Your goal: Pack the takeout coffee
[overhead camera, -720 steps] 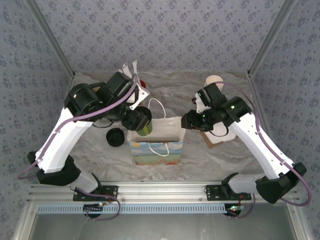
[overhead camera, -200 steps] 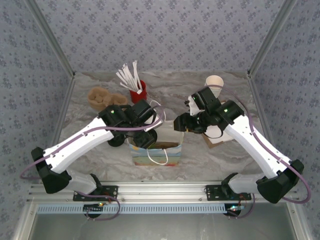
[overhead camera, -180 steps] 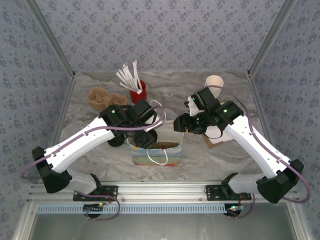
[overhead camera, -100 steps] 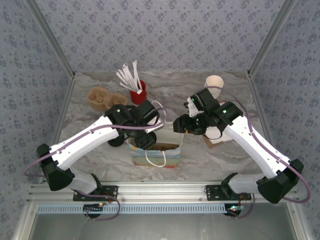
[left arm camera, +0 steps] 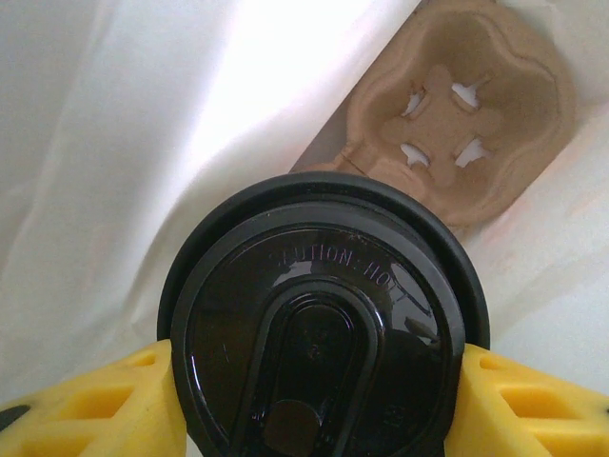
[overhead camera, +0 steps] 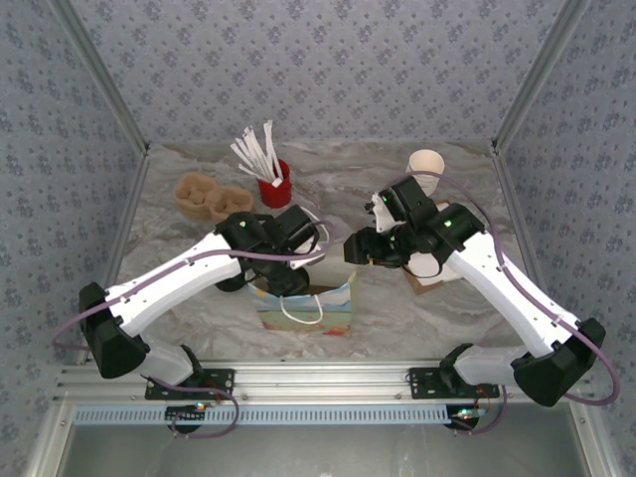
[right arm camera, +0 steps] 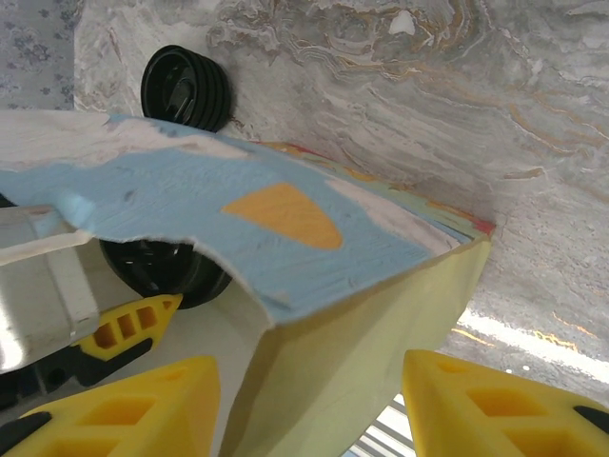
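Takeout coffee (left arm camera: 319,324): only its glossy round black lid shows, the green body hidden beneath. It sits inside the white-lined gift bag (left arm camera: 114,143), grasped by the left end effector (left arm camera: 314,405), with a moulded pulp carrier (left arm camera: 457,105) deeper inside. The right end effector (right arm camera: 309,400) straddles the bag's paper corner; I cannot tell whether it pinches.

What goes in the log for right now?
left gripper: holds cup | cup: inside bag | right gripper: astride bag corner
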You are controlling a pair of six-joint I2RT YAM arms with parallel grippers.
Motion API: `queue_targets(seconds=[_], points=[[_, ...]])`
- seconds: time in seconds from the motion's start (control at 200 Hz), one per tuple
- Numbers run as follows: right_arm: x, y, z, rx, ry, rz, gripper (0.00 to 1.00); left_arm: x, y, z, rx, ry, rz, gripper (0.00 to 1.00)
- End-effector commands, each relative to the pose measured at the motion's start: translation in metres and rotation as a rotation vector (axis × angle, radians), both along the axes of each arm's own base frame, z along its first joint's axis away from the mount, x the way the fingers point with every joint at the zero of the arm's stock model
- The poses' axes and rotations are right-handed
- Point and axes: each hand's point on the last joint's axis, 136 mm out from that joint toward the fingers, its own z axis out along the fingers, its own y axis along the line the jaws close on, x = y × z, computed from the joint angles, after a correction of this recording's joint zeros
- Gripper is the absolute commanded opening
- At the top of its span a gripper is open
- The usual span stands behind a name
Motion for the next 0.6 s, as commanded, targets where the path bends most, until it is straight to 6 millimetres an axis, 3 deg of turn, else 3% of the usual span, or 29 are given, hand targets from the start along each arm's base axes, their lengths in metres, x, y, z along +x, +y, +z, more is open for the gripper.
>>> queue_targets(seconds=[0.0,0.4,0.6], points=[[-0.005,-0.002,-0.001,-0.005,-0.004,0.002,0.56,-0.002,0.002,-0.004,-0.006,0.006,0.008,0.6],[-0.009,-0.001,-0.001,-0.009,-0.01,0.012,0.56,0.0,0.0,-0.013,-0.025,-0.001,0.02,0.6],[-0.009,-0.001,-0.002,-0.016,-0.016,0.01,0.55,0.006,-0.004,0.021,-0.085,-0.061,0.042,0.6]])
